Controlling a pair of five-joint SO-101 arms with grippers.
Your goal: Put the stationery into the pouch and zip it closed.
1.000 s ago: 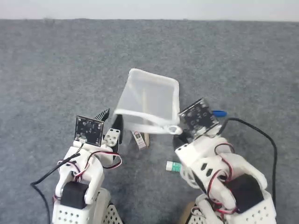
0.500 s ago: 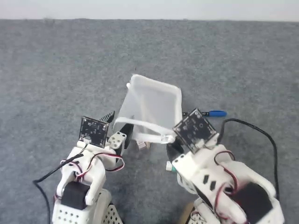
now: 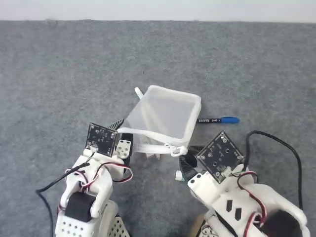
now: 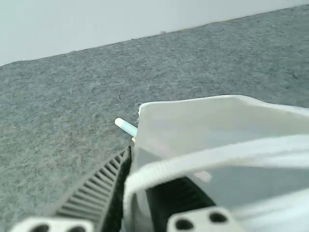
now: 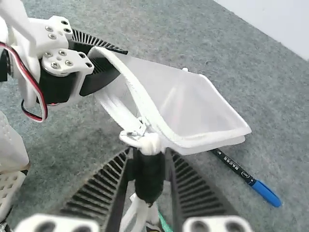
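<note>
At the 5 o'clock quarter of the high view, the right gripper [image 5: 148,155] is clamped on the zipper pull [image 5: 146,169], a black-wrapped cord with a white knot. Both ribbed fingers [image 5: 193,193] press against it. The pull joins the slider [image 5: 134,133] at the near-right end of the pouch [image 3: 165,114] rim.

At 7 o'clock, the left gripper [image 3: 122,132] is closed on the opposite, near-left end of the rim, with the white zipper tape [image 4: 193,162] pinched between its jaws. The tape runs between the two grippers. The mouth of the white mesh pouch gapes toward the arms, and the zip is not closed. The pouch body extends away toward 12 o'clock.

A pale stick tip [image 4: 124,126] projects past the pouch's far corner at 11 o'clock; whether it sits inside or beneath cannot be told. A blue-capped pen [image 3: 218,120] lies on the grey felt table [image 3: 69,64] at 3 o'clock of the pouch, outside it, with its black end just beside the pouch's corner. A small white-and-green item [image 3: 179,175] lies on the table at 6 o'clock of the right gripper, just beside it.
</note>
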